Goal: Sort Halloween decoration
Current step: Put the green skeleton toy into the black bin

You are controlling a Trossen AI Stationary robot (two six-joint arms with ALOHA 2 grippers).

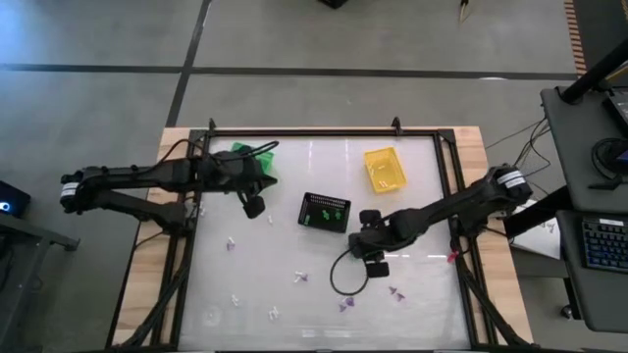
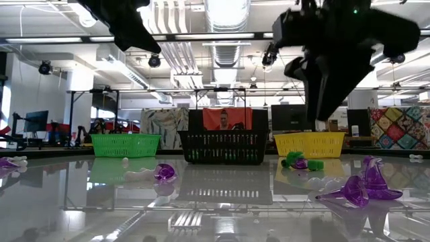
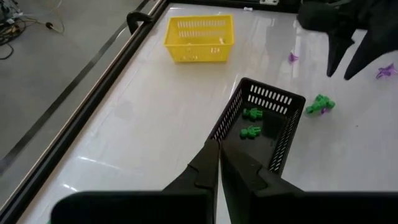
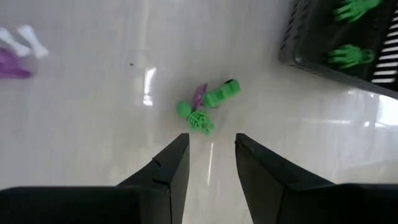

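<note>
The Halloween decoration is tiny green, purple and white trinkets scattered over the white table. A green trinket (image 4: 208, 102) with a purple bit beside it lies on the table just ahead of my right gripper (image 4: 211, 140). That gripper is open, points steeply down above the trinket and touches nothing. It hovers right of the black basket (image 1: 325, 212), which holds three green trinkets (image 3: 252, 122). My left gripper (image 3: 217, 146) is shut and empty. It hangs in the air left of the black basket, near the green basket (image 1: 253, 155).
A yellow basket (image 1: 385, 169) stands at the far right. Purple trinkets (image 1: 343, 306) and white ones (image 1: 273, 314) lie across the near half of the table; a purple hat-shaped one (image 2: 363, 189) is close to the near edge. A black cable loop (image 1: 340, 279) hangs by my right arm.
</note>
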